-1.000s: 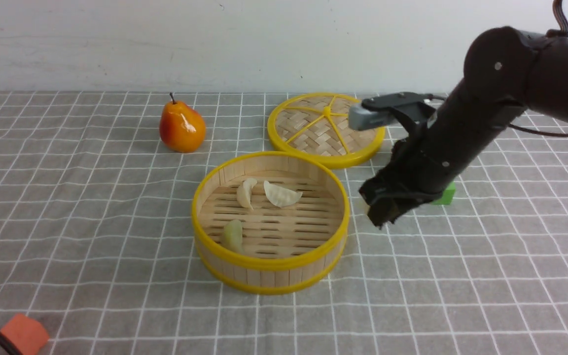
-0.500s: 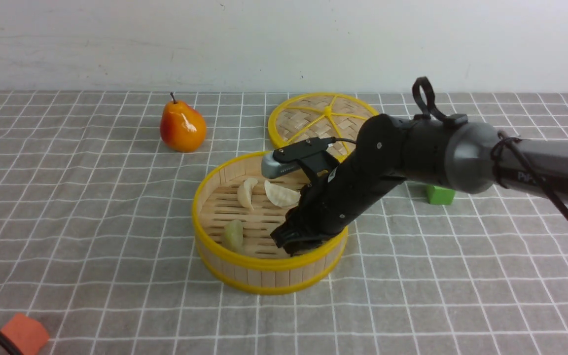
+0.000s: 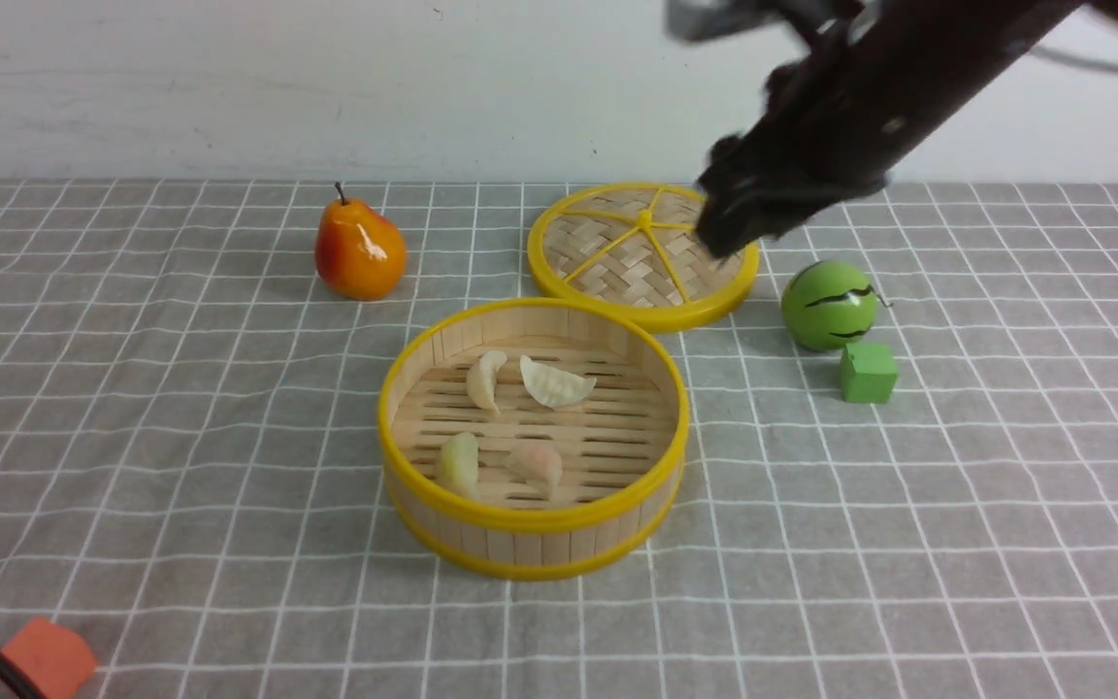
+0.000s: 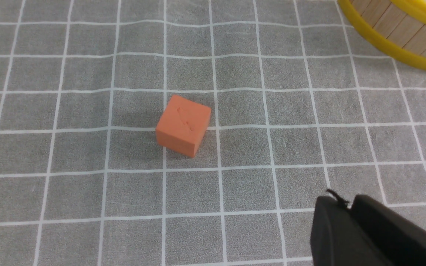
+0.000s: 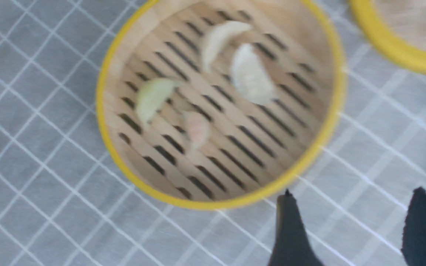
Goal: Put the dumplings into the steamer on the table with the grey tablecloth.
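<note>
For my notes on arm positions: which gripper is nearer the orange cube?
Left. The left gripper hangs close to the orange cube, not touching it; the right gripper is raised in the air on the steamer's other side.

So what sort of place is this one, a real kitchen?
Probably not: it looks like a staged robot test tabletop. A grey grid tablecloth against a bare white wall, with toy dumplings in a bamboo steamer, a plastic-looking pear and a green cube.
</note>
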`<action>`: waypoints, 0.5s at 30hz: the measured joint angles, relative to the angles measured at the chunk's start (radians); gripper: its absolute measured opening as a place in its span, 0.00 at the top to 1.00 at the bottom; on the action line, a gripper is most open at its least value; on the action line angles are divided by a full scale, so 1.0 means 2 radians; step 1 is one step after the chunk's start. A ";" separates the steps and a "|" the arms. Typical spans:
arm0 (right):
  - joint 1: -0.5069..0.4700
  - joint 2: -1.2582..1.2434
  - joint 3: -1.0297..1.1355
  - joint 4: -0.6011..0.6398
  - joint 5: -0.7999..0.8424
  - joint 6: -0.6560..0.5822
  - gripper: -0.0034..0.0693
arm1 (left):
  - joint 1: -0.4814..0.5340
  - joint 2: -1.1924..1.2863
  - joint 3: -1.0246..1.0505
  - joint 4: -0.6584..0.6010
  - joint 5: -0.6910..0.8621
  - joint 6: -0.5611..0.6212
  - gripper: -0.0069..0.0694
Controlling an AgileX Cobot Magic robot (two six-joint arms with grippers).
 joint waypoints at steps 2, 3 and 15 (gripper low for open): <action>-0.026 -0.070 -0.006 -0.040 0.016 0.009 0.59 | 0.000 0.000 0.000 0.000 0.000 0.000 0.83; -0.036 -0.094 -0.001 -0.051 0.021 0.014 0.67 | 0.000 0.000 0.000 0.000 0.000 0.000 0.83; -0.081 -0.482 0.457 -0.054 -0.317 0.029 0.98 | 0.000 0.000 0.000 0.000 0.000 0.000 0.82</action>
